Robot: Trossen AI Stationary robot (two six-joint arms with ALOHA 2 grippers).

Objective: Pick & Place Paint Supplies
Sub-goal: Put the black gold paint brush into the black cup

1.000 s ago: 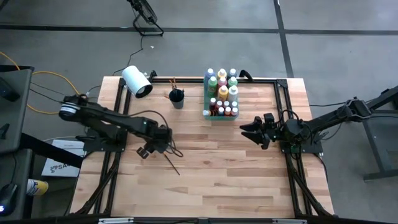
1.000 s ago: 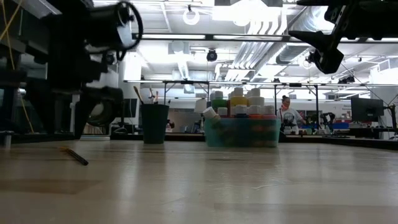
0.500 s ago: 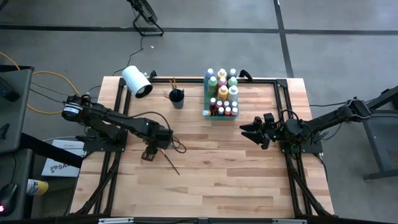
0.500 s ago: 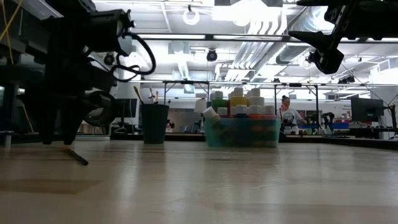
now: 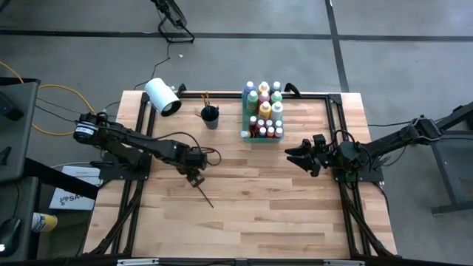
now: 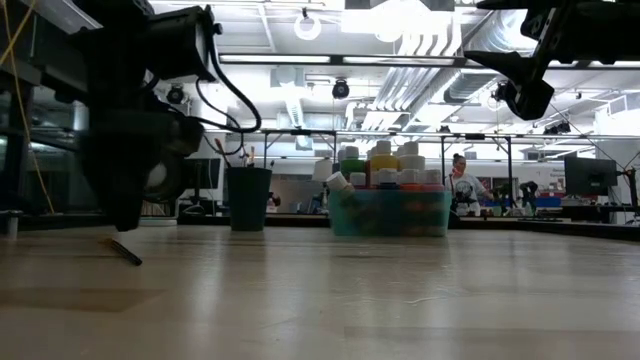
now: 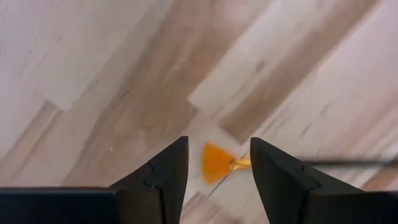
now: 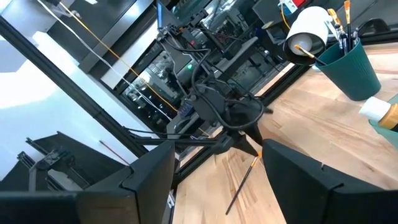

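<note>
On the near-left boards, the left gripper [image 7: 219, 163] has been brought down from beside the paintbrush [image 5: 202, 194] to directly over its orange bristles, jaws apart and astride them, nothing clamped; a pickup is judged imminent. Farther back, the brush cup [image 5: 211, 115] and bottle tray [image 5: 244, 118] are reached across open table. The right gripper [image 5: 298, 157] waits spread, well clear.

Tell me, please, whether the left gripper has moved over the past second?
Yes. In the high view the left gripper has shifted toward the loose paintbrush lying on the table, now over its bristle end, jaws open astride it.
</note>
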